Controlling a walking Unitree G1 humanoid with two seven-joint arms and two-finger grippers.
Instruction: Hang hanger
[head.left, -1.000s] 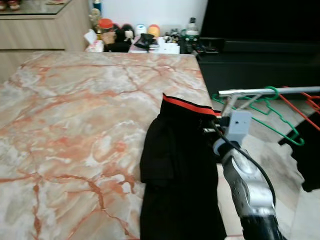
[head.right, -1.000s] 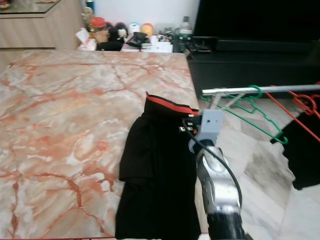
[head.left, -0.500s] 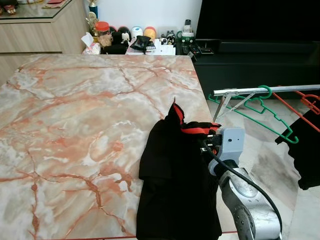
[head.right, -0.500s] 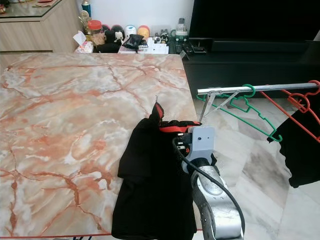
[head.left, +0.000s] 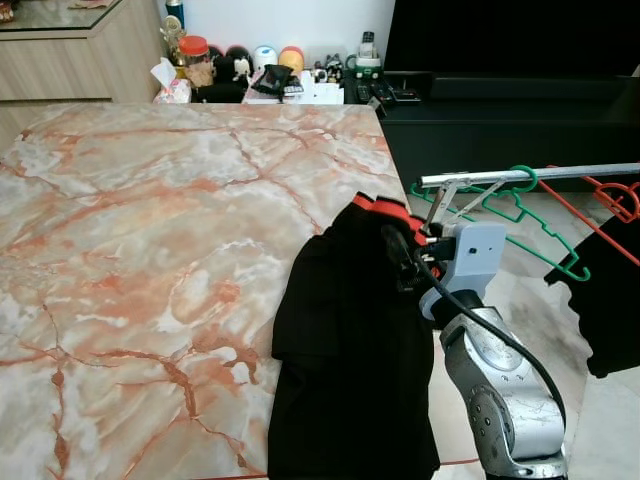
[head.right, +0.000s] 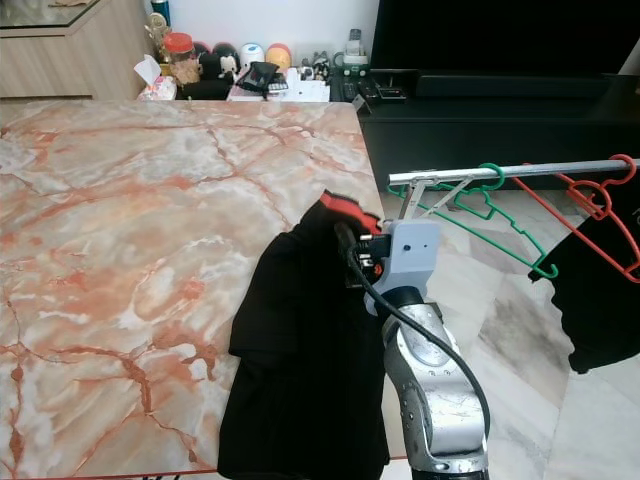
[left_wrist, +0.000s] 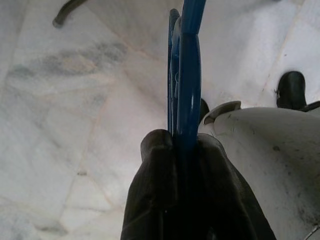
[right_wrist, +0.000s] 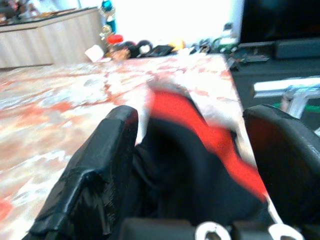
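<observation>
Right gripper (head.right: 345, 250) jaws spread around red collar of black garment (head.left: 350, 350) lying at counter (head.left: 150, 230) right edge. Left gripper (left_wrist: 182, 150) jaws clamping blue hanger (left_wrist: 187, 75) above floor.

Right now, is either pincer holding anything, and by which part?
The left pincer is shut on a blue hanger, gripping its thin bar. The right pincer sits open around the black garment's red collar.

Bench (head.left: 150, 230): wide marble top lay bare left of the black garment (head.left: 350, 350).
Far edge: clutter (head.left: 260, 80) lined it.
Rail (head.right: 520, 170): green hanger (head.right: 500, 215) and red hanger (head.right: 600, 215) crowded it.
Floor (head.right: 500, 320): open between bench and rail.
</observation>
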